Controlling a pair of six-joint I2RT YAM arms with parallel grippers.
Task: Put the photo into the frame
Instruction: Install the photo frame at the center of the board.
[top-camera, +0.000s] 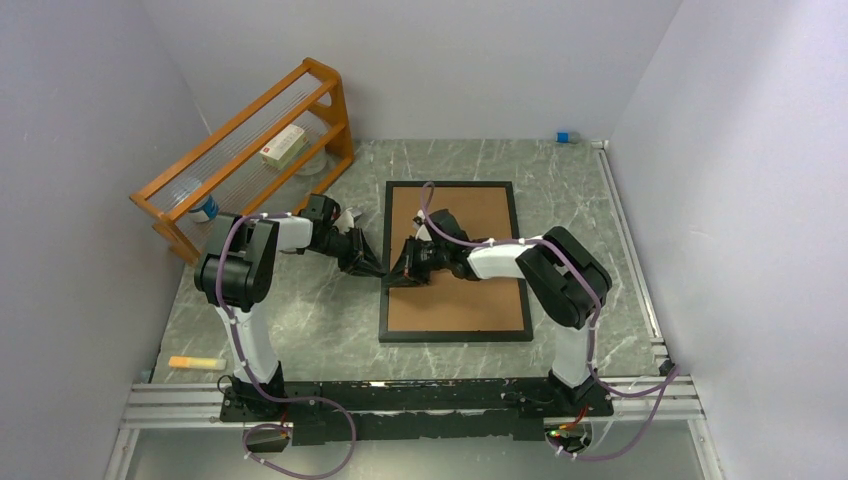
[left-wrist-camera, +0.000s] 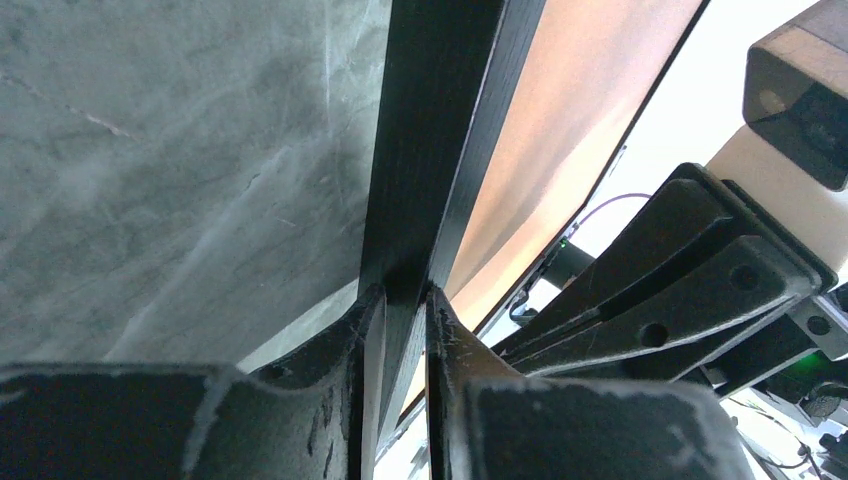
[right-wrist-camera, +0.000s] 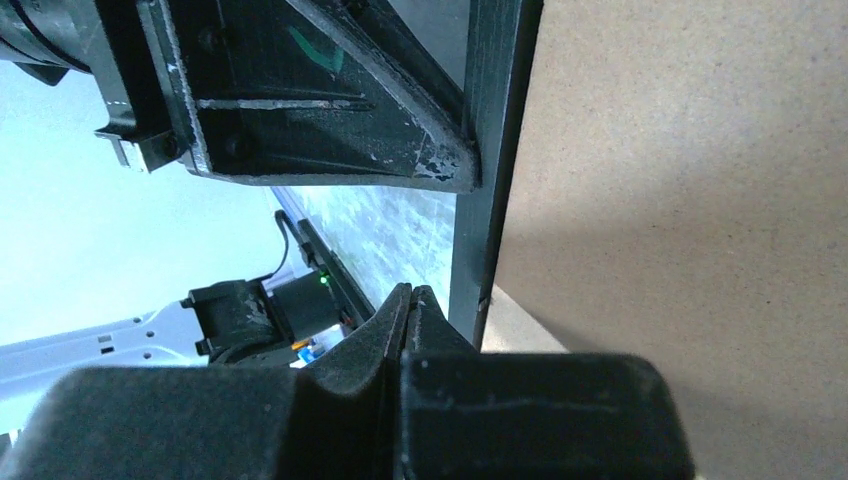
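Observation:
The frame (top-camera: 455, 336) lies flat on the marble table, its thin black border around a brown backing board (top-camera: 470, 290). My left gripper (top-camera: 375, 268) reaches it from the left. In the left wrist view its jaws (left-wrist-camera: 405, 292) are closed over the frame's black left border (left-wrist-camera: 430, 120). My right gripper (top-camera: 398, 272) comes in over the board from the right. It is shut (right-wrist-camera: 411, 290) with nothing between its fingers, just outside the border (right-wrist-camera: 490, 150) and facing the left gripper. The photo is out of view.
An orange wooden rack (top-camera: 250, 150) holding a white box (top-camera: 283, 147) stands at the back left. An orange stick (top-camera: 195, 362) lies at the front left. A small blue item (top-camera: 563, 137) sits by the back wall. The arms' mounting rail (top-camera: 400, 400) runs along the near edge.

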